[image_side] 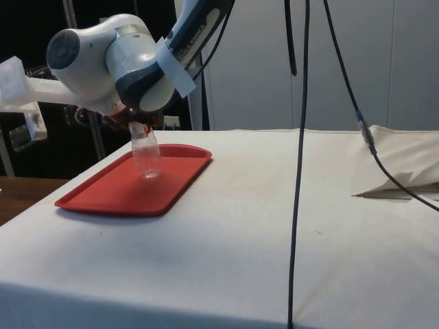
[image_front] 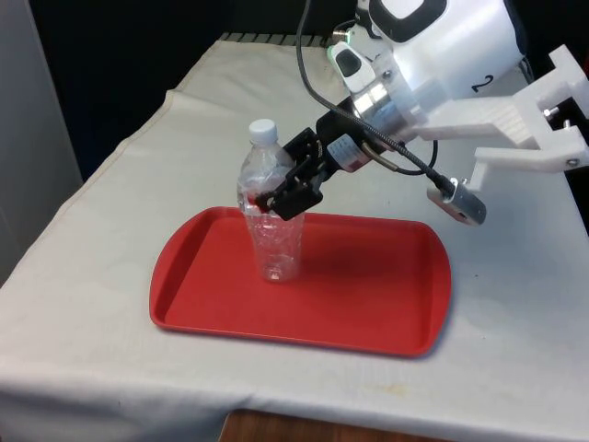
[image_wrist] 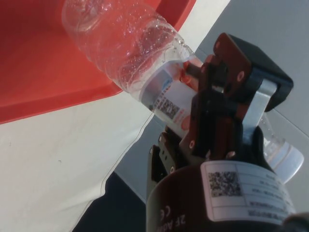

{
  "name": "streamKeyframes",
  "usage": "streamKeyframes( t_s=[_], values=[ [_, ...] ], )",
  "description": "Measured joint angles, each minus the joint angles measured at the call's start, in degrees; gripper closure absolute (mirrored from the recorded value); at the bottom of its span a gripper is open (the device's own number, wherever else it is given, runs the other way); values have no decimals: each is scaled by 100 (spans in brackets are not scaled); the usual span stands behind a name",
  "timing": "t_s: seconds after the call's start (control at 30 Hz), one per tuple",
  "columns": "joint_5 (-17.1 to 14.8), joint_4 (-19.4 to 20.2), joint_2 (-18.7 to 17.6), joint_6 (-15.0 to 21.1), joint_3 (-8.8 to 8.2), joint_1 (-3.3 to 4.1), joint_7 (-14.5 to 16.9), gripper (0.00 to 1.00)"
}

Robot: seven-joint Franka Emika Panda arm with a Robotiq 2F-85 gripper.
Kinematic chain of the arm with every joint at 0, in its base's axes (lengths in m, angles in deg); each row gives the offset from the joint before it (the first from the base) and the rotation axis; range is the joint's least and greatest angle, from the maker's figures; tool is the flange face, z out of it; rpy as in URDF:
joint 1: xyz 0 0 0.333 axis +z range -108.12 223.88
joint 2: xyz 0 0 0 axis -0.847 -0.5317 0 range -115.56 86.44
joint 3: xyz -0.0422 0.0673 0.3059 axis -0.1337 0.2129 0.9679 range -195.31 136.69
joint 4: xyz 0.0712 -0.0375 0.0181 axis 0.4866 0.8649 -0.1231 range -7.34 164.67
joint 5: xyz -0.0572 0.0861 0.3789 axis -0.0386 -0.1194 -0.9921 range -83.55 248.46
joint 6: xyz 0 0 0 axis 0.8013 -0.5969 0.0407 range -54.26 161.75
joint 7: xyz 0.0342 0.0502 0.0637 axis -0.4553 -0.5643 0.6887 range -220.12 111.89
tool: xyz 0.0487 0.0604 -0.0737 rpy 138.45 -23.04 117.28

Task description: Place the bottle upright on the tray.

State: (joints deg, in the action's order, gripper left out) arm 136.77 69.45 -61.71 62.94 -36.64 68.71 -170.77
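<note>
You have the bottle (image_front: 270,214) standing on the red tray (image_front: 368,304), base apparently touching down. The fingers (image_front: 276,195) are clamped on its labelled middle. Placement step nearly done; next you release and retreat without tipping it.

White cloth-covered worktop (image_front: 515,304) — creased, hanging over the near edge. Folded-up corner of white cloth (image_side: 405,175) lies at the far side in side view — thin black cables (image_side: 299,171) hang in front.
</note>
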Motion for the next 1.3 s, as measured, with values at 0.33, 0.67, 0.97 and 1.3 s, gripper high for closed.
streamKeyframes(
  t_s=[0.33, 0.67, 0.97, 1.3],
  values=[
    [0, 0, 0, 6, 6, 0, -80, 100],
    [0, 0, 0, 6, 11, 0, -109, 100],
    [0, 0, 0, 6, 11, 0, -120, 76],
    [0, 0, 0, 0, 11, 0, -120, 0]
  ],
)
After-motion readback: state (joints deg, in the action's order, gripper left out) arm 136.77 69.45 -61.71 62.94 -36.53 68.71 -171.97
